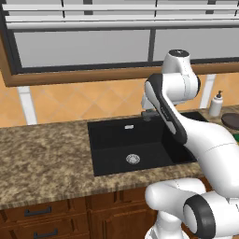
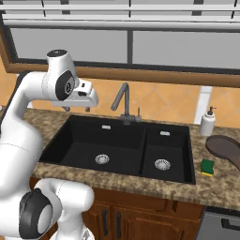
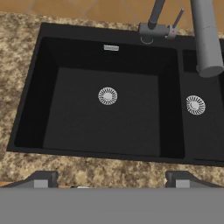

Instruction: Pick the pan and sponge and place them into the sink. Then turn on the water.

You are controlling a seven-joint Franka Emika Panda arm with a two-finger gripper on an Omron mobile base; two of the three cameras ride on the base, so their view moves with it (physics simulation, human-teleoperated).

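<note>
Pan point(image 2: 226, 149) lay on the desk point(image 2: 206, 185) at three o'clock of the sink point(image 2: 84, 140), sponge point(image 2: 207, 166) just beside it at seven o'clock. End effector point(image 3: 111, 178) hung over the big basin, fingers spread wide, holding nothing.

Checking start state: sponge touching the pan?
Apart. The right base view shows bare counter between the sponge and the pan.

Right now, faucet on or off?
Off. No stream falls from the faucet spout, and both basins of the sink look dry and empty.
</note>
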